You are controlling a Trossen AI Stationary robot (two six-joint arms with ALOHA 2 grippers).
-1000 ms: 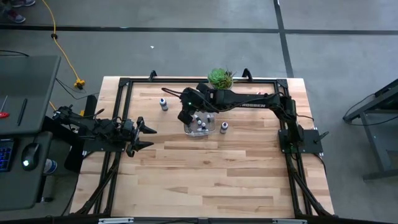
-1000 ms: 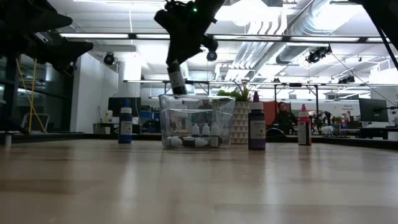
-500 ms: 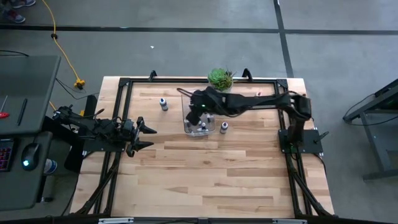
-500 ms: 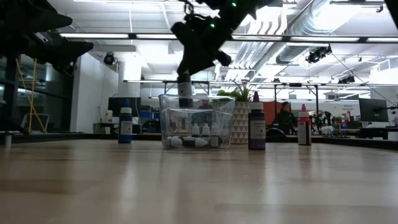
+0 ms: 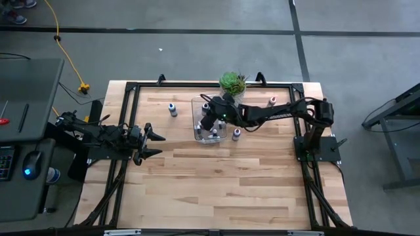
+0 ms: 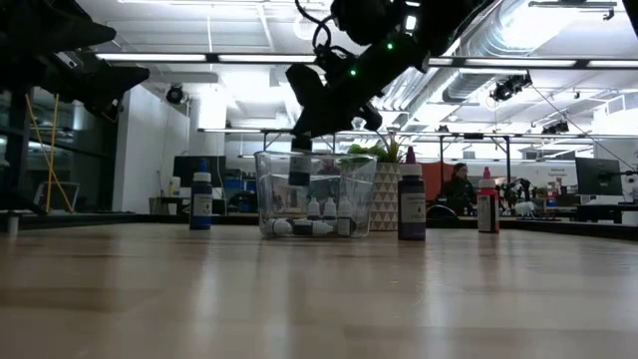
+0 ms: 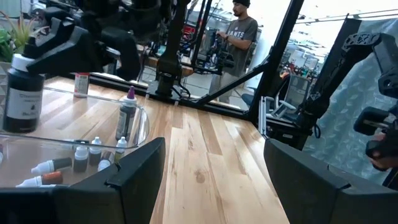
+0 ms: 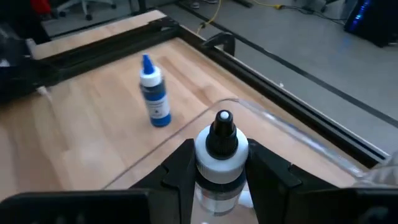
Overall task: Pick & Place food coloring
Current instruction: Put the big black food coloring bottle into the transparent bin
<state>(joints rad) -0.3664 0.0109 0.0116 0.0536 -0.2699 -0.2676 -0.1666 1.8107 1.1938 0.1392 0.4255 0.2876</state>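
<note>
black-capped bottle point(image 6: 299, 168), gripped by right tool point(image 5: 207, 118), now sunk lower into bin point(image 6: 365, 172).

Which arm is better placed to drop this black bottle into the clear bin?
Right. The right gripper already holds the black bottle inside the bin; the left gripper waits open, well away.
</note>
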